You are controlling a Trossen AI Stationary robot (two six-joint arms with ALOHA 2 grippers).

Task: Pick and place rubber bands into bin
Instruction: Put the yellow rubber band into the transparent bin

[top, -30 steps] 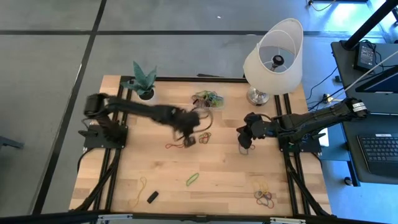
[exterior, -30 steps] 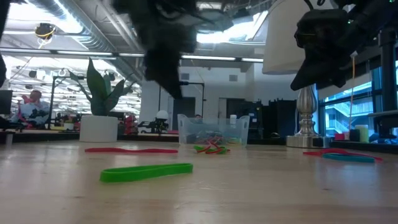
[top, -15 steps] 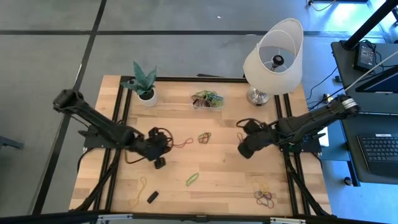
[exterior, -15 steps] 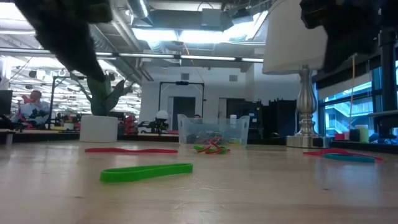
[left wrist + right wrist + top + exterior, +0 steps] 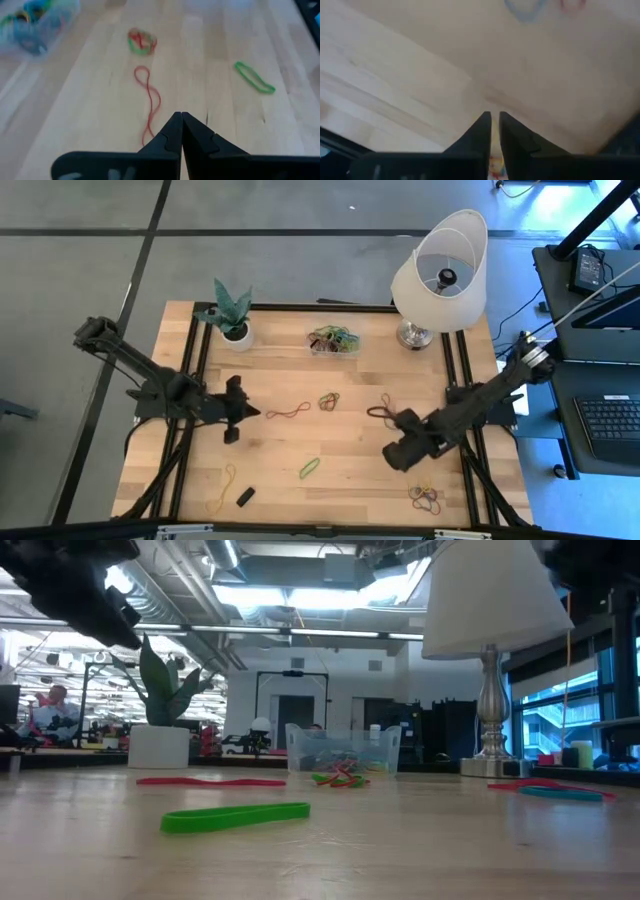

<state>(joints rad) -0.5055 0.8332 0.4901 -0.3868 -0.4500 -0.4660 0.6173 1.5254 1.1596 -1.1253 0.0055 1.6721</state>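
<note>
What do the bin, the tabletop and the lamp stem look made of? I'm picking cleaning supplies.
Bin: clear plastic, probably; the bands inside show through its walls. Tabletop: pale wood with a smooth matte finish, as grain lines and plank seams are visible. Lamp stem: looks like polished silver metal, judging by its bright reflections.

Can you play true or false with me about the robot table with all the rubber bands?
1. The bin already has rubber bands in it. True.
2. The left gripper is shut and holds nothing. True.
3. The green rubber band lies inside the bin. False: it lies loose on the table.
4. The lamp stands beside the left arm. False: it stands at the right arm's side.
</note>
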